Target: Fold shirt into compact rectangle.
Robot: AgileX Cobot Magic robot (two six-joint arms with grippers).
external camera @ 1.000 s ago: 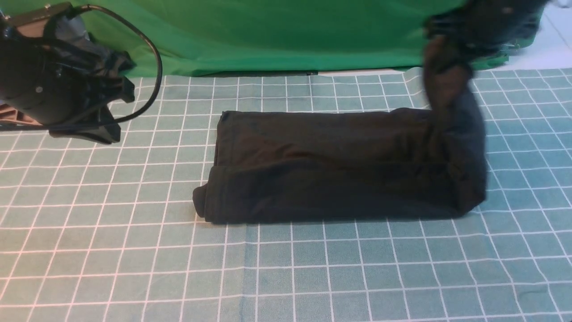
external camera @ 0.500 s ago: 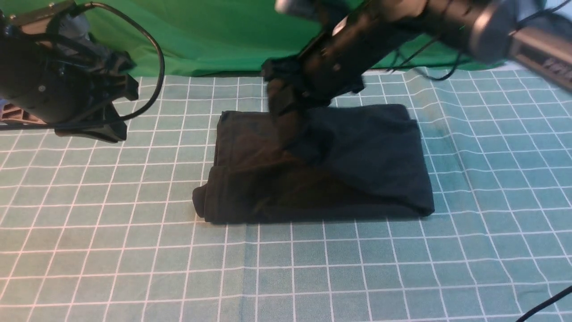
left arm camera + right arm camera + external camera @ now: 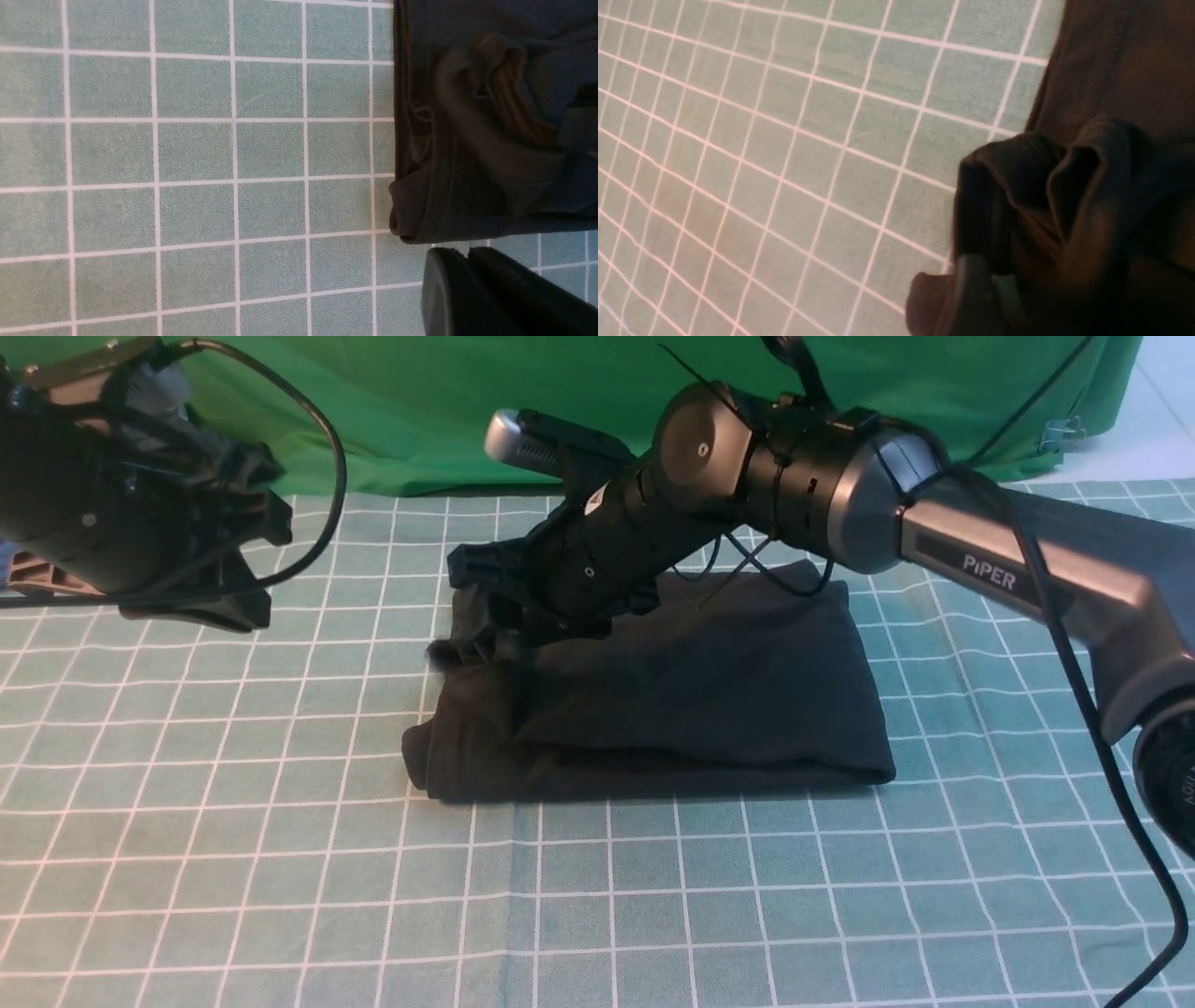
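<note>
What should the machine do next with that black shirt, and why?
Probably lift the right gripper away from the black shirt: one side already lies folded over the rest, and the arm reaches across it, blocking any smoothing.

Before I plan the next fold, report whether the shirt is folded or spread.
Partly folded: the shirt lies layered in a wide strip, bunched at its left end.

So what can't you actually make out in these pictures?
- Right gripper: front view, its fingertips blur into dark cloth, so any hold is unclear.
- Shirt: front view, the right arm covers part of its far edge; any chest print is not showing.
- Left arm: front view, cut off by the picture's edge.
</note>
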